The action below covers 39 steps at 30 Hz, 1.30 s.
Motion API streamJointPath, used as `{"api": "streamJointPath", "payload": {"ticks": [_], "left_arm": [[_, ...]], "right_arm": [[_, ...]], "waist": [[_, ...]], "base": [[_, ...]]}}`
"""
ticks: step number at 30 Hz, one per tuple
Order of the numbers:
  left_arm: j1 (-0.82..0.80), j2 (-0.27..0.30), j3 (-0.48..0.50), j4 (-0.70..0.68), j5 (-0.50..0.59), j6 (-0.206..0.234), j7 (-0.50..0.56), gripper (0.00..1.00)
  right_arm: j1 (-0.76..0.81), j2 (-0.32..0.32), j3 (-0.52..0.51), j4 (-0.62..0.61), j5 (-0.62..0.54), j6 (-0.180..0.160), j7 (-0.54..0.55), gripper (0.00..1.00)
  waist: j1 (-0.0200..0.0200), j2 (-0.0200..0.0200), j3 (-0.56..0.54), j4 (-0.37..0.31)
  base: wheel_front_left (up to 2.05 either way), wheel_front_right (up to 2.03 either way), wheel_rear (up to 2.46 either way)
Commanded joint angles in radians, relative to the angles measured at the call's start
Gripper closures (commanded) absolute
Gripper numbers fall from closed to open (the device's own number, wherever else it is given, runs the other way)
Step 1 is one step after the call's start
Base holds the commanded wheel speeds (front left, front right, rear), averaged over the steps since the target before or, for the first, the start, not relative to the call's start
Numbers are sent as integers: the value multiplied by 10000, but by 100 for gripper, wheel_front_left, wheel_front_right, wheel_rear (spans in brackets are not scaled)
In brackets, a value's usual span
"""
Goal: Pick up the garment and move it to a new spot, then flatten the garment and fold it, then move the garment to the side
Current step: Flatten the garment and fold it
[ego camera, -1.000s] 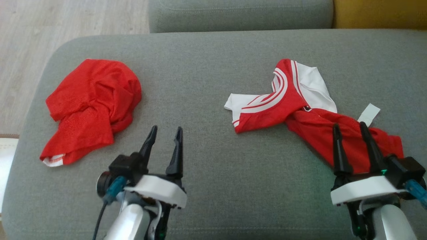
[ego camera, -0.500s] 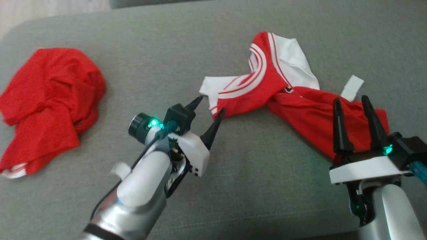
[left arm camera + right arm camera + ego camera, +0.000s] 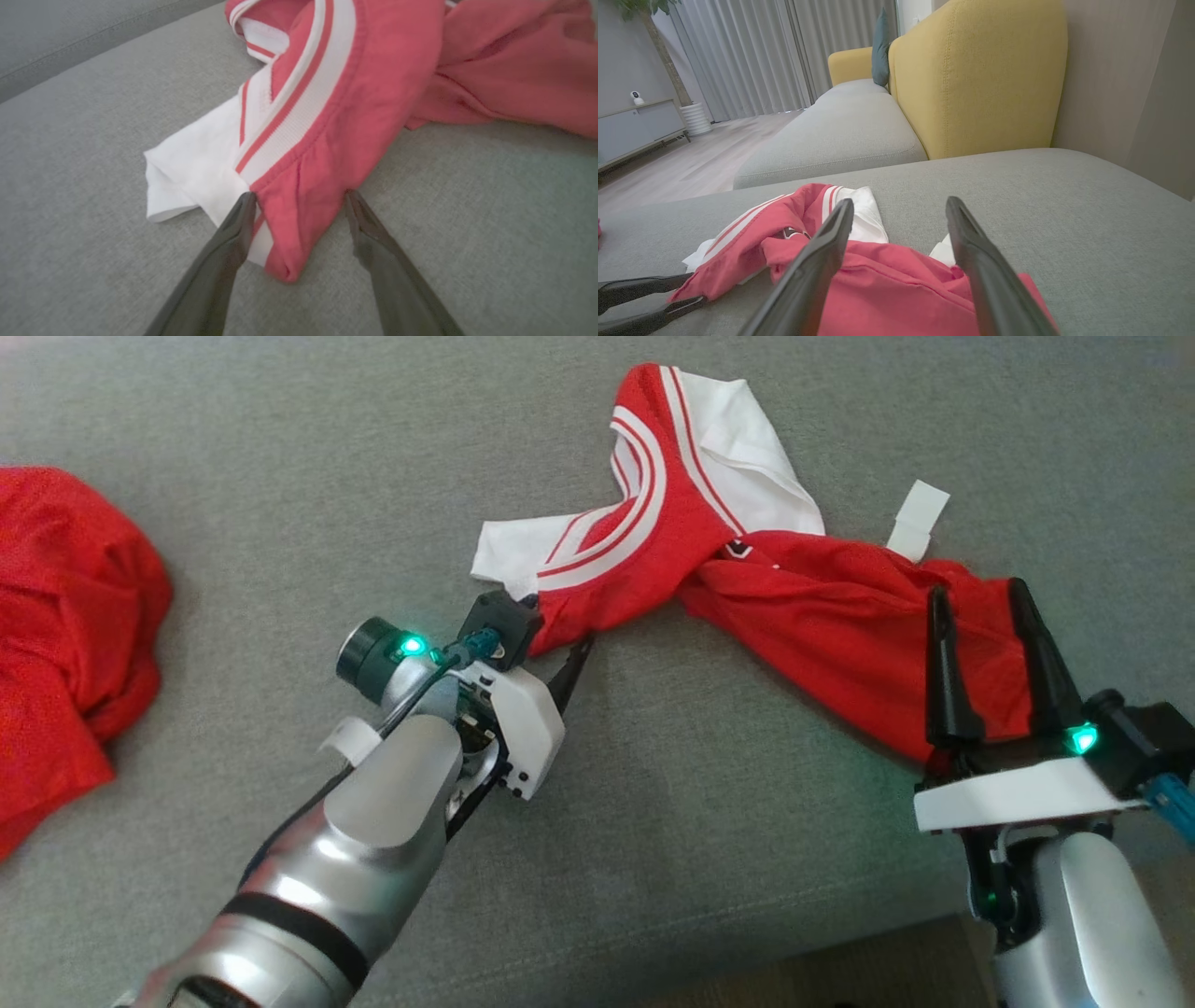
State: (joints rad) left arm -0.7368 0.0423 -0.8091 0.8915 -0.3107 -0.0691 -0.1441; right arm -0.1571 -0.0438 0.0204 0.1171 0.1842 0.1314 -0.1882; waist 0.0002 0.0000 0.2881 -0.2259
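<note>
Found garment (image 3: 794,607) (image 3: 355,93), red with white striped trim, crumpled and twisted on the right half of the grey sofa (image 3: 653,821), running from mid-seat toward the front right corner. Noted white end facing the seat's middle, with the red bulk trailing right.

Recorded left gripper (image 3: 560,635) (image 3: 300,196) at that mid-seat end, fingers spread and straddling a red fold beside the white hem. Confirmed from the left wrist view both fingertips against cloth on either side, not pinching.

Found right gripper (image 3: 977,590) (image 3: 900,201) over the red end near the front right corner, fingers spread. Unable to tell any contact with the cloth below.

Noted small white tag (image 3: 917,518) on the garment's far side, touching its edge. Logged second red cloth (image 3: 65,616) bunched at the left edge, well apart from both grippers. Seen from the right wrist view: yellow backrest (image 3: 976,79) beyond the far edge, with another grey seat beside it.
</note>
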Motion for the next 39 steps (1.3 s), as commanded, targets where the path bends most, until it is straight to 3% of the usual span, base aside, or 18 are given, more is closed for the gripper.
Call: {"api": "streamJointPath", "payload": {"ticks": [1, 2, 3, 4, 14, 21, 28, 33, 39], "left_arm": [[-485, 79, 86, -52, -43, 34, -110, 0], [-530, 79, 5, 71, -77, 20, -89, 4], [-576, 79, -65, 165, -112, 16, -107, 66], [-614, 79, -133, 234, -142, 17, -164, 100], [-703, 79, 193, -409, -684, 666, -1132, 100], [73, 574, 1645, -3202, -656, 1184, -1173, 100], [1554, 1088, 1687, -4877, -519, 1040, -1173, 100], [2280, 1609, 1844, -6403, -788, 1322, -516, 100], [1923, 2147, 2421, -5879, -853, 1957, 425, 100]], "right_arm": [[-389, -64, 244, -265, 45, -7, -112, 0], [-396, -64, 263, -259, 31, -7, -129, 0], [-400, -64, 279, -258, 20, -7, -145, 0], [-403, -64, 288, -255, 12, -7, -162, 0], [-364, -64, -186, -224, -148, -7, -375, 0], [-14, -64, -204, -123, -279, -7, -266, 0], [328, -64, -352, -18, -374, -7, -117, 0], [450, -64, -445, -53, -419, -7, 13, 0], [254, -64, -309, -2, -527, -7, 142, 0]], "waist": [[-2, 0, 56, -78], [-2, 0, 63, -99], [-2, 0, 66, -112], [-2, 0, 59, -118], [-2, 0, -575, 333], [-2, 0, -1428, 1047], [-2, 0, -2259, 1644], [-2, 0, -2469, 1835], [-2, 0, -2239, 1610]], "base": [[0, 0, 0], [0, 0, 0], [0, 0, 0], [0, 0, 0], [0, 0, 0], [0, 0, 0], [0, 0, 0], [0, 0, 0], [0, 0, 0]]}}
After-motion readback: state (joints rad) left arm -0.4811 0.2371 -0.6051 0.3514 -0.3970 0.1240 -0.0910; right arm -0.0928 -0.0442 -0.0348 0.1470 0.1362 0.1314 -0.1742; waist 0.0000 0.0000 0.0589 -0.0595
